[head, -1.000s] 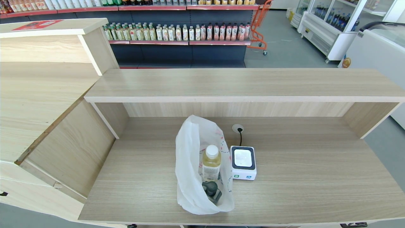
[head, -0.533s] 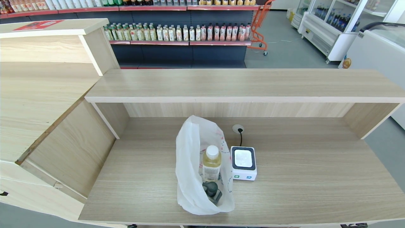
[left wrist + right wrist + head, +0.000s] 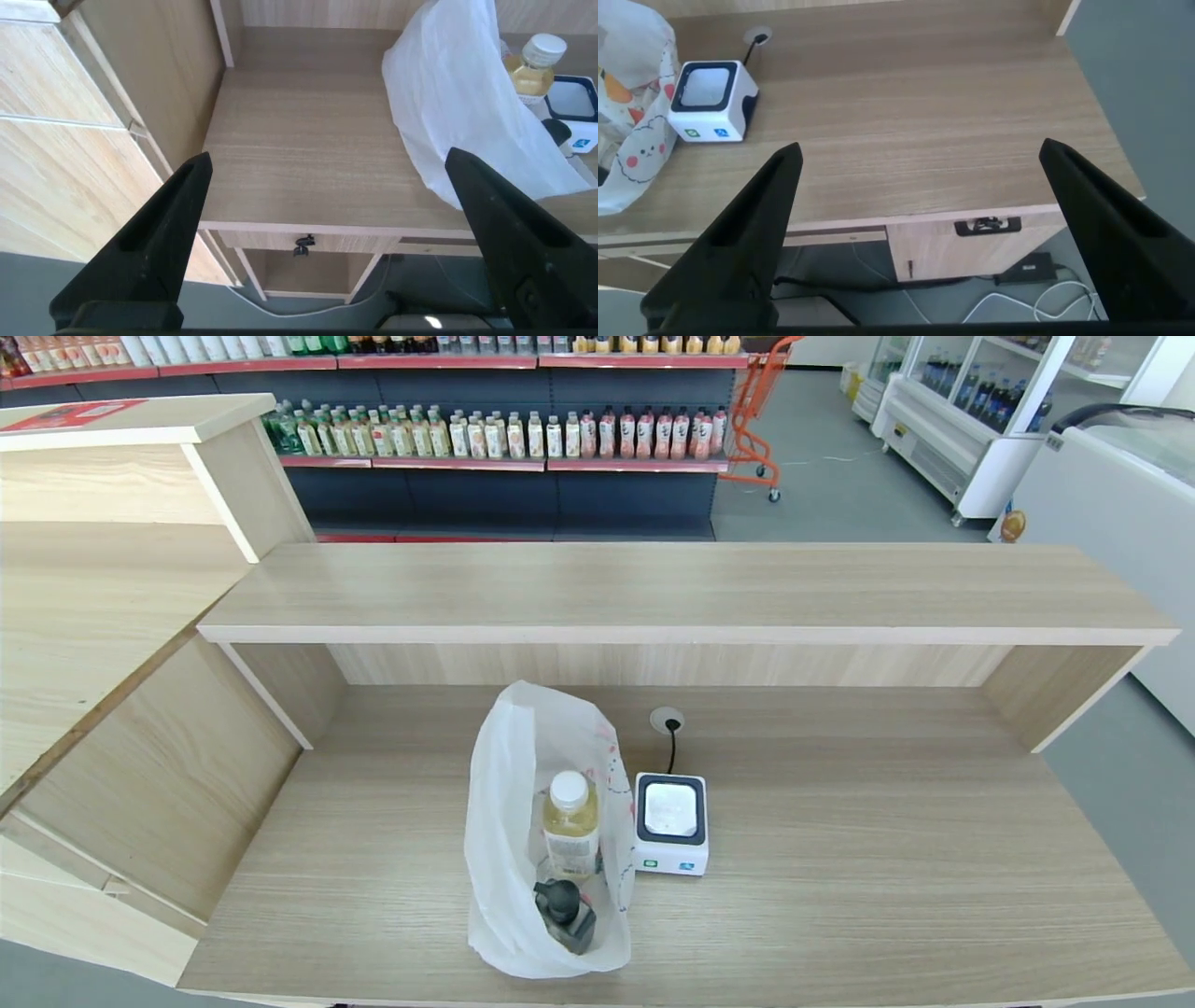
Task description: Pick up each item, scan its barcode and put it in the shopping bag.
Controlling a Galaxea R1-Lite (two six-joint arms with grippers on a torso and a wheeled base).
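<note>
Turning a little, the head camera and both grippers move: the bottle (image 3: 570, 821) and dark item (image 3: 565, 912) sit in the shopping bag (image 3: 504, 821) left of the scanner (image 3: 670, 823), left gripper (image 3: 327, 166) and right gripper (image 3: 920, 149) wide open, empty, so the job looks done.

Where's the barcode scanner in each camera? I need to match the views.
Head view: scanner on the counter, just to the right of the shopping bag.
Left wrist view: scanner partly cut off at the frame edge, beyond the shopping bag.
Right wrist view: scanner in full, beside the shopping bag.
Shared landmark: the white shopping bag.
</note>
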